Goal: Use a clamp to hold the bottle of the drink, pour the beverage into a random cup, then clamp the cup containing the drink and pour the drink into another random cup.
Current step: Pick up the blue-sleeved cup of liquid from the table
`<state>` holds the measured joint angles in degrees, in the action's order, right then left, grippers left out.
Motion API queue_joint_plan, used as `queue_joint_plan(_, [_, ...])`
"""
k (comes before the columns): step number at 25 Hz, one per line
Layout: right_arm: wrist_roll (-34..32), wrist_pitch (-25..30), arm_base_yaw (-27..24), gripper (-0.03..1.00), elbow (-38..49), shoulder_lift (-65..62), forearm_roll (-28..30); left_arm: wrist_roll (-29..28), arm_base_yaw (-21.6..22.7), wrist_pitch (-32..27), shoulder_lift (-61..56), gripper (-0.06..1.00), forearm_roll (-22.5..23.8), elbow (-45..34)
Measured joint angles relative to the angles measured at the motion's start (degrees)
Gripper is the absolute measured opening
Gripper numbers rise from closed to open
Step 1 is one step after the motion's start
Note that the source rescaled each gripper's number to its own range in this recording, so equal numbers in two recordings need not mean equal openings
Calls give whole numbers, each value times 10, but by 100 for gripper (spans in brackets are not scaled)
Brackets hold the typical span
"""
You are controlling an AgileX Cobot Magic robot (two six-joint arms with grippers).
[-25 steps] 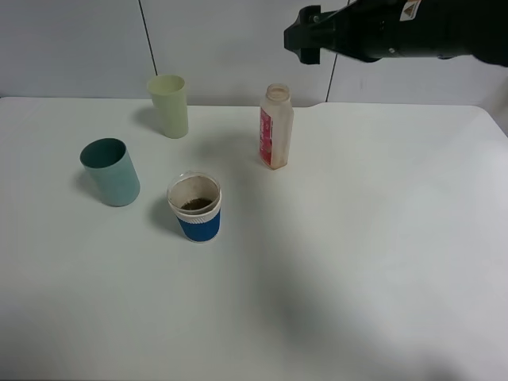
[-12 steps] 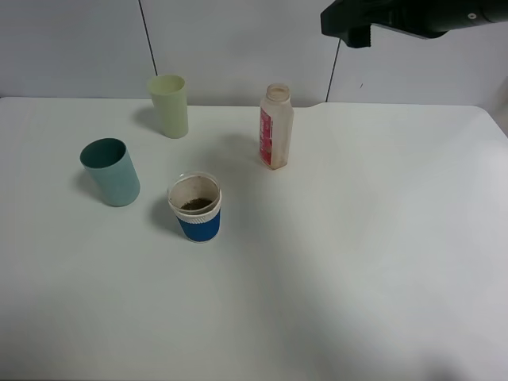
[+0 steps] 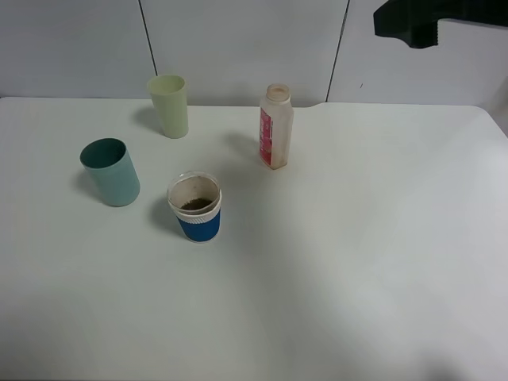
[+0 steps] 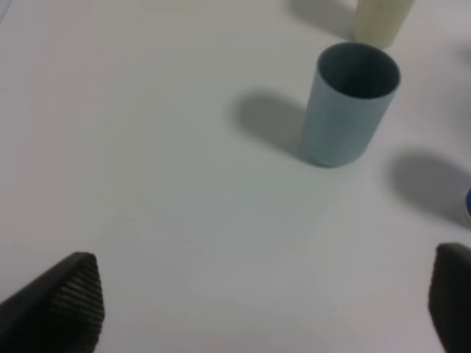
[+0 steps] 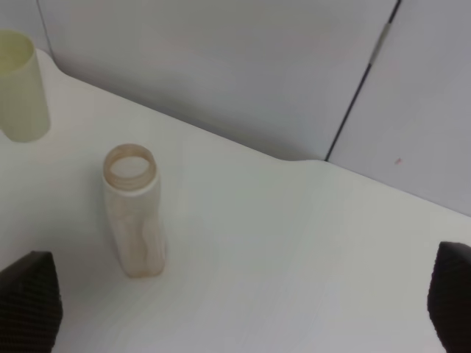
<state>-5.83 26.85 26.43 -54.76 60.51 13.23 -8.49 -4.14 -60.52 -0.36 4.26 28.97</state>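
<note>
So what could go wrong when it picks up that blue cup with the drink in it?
The blue-sleeved cup looks like clear plastic or glass and has no lid, so too hard a squeeze might crack it and slop out the dark drink. The teal tumbler stands close to its side, so an arm coming in for the cup could bump and tip it.

A pale yellow-green cup (image 3: 168, 105) stands upright at the back of the white bench (image 3: 357, 262). Behind is a grey wall (image 3: 238, 40).
</note>
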Motion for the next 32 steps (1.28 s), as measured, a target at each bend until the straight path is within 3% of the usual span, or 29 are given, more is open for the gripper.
queue_joint_plan(5, [13,52,0,100,3,-35,1,0,0,0,0,66,0,0])
queue_joint_plan(22, [16,79,0,100,164,-196,-40,0,0,0,0,66,0,0])
queue_joint_plan(32, [7,217,0,100,169,-291,-55,0,0,0,0,66,0,0])
